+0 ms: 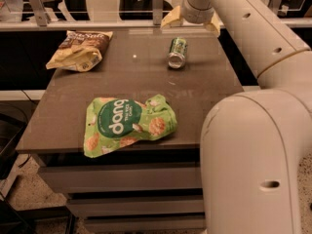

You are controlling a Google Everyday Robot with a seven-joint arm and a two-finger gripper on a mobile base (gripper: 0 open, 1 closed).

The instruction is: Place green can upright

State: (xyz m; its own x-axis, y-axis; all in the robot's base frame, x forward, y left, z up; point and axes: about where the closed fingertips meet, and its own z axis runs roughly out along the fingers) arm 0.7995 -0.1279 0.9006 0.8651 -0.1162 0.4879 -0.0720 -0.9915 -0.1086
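The green can (pixel 177 52) lies on its side at the far right of the brown table (pixel 141 82), with its silver end facing me. My gripper (pixel 191 21) hangs above and just behind the can, near the table's far edge. Its two pale fingers (pixel 170 19) are spread wide apart, with nothing between them. It does not touch the can.
A flat green "dang" snack bag (pixel 126 124) lies near the table's front edge. A brown and yellow chip bag (pixel 80 49) lies at the far left. My arm (pixel 253 130) fills the right side. A rail (pixel 97 26) and chairs stand behind the table.
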